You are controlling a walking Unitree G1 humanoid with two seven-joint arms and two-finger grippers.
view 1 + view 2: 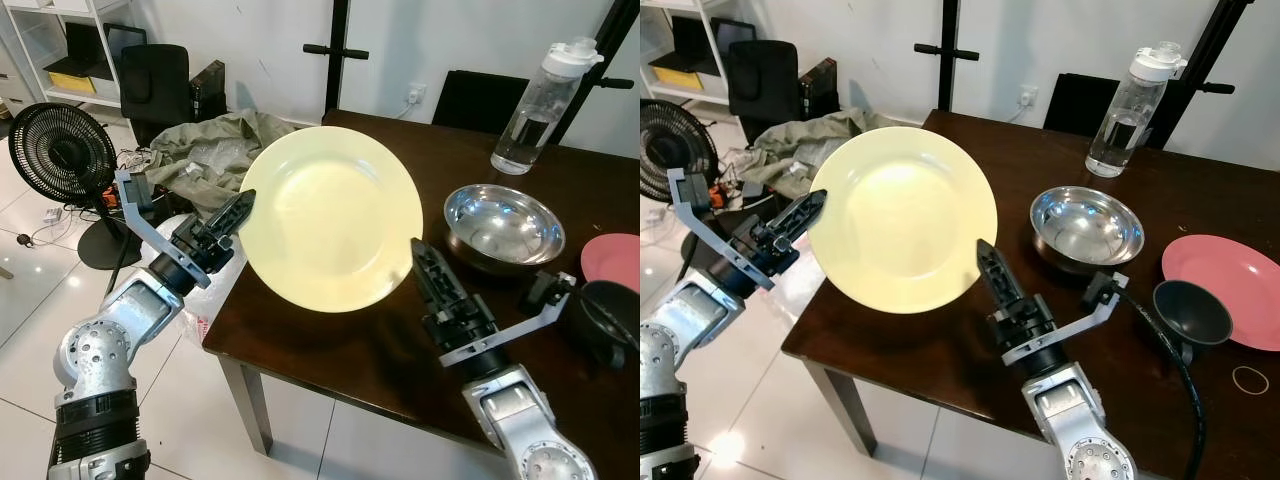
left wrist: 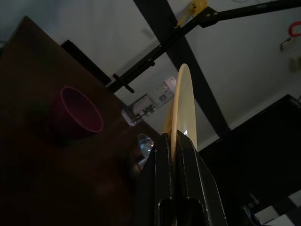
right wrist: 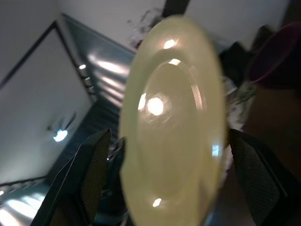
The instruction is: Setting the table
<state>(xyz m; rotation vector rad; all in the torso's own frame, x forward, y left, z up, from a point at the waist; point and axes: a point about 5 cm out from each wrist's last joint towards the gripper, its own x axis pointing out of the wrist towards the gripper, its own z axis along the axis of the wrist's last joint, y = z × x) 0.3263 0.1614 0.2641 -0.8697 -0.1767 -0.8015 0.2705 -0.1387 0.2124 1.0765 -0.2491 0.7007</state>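
We hold the yellow plate [image 1: 330,218] at frame centre, tilted above the dark table's [image 1: 340,350] corner. Left gripper [image 1: 236,213] pinches its rim; right gripper [image 1: 425,265] stands apart beside it. A one-edge hold risks slippage. Steel bowl [image 1: 503,226], bottle [image 1: 540,100] right; fan [image 1: 62,152] upper left.

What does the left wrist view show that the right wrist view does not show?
The left wrist view alone shows the yellow plate edge-on, with the left claw shut on its rim, and the clear water bottle lying beyond. The right wrist view alone shows the plate's broad glossy face between the wide-open fingers of the right claw. Both views share the plate, the dark wooden table and a pink dish on it.
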